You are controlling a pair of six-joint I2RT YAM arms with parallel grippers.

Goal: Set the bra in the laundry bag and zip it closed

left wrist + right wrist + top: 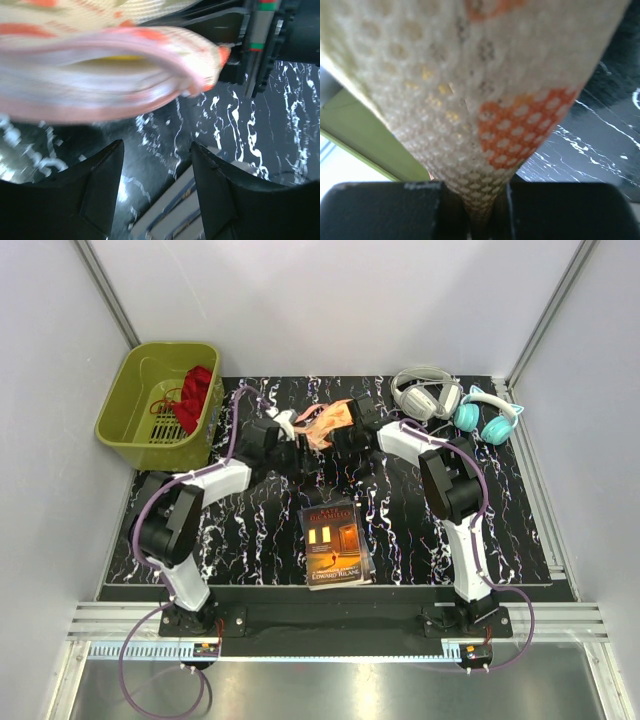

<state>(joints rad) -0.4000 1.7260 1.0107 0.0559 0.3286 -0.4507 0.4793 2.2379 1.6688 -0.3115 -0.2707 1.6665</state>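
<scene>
The laundry bag point(325, 423) hangs above the black marbled mat point(420, 530), at about 12 o'clock from the book point(335, 545) in the top view, stretched between the two arms. The right gripper point(480, 202) is clamped on a pinch of its mesh at the bag's 3 o'clock end. The left gripper point(157, 147) has its fingers apart with nothing between them, and the bag floats just over them. A sliver of the yellow bra point(120, 57) shows through the gaping seam, so it appears to be inside and the zip not yet run shut. The bag looks light, soft and floppy, its mesh easy to crease but unlikely to slip. It probably sags wherever it is unsupported, so the free hand would do best taking the pink edging point(100, 107) near the 9 o'clock end to hold the seam taut. The zip pull is not visible.
</scene>
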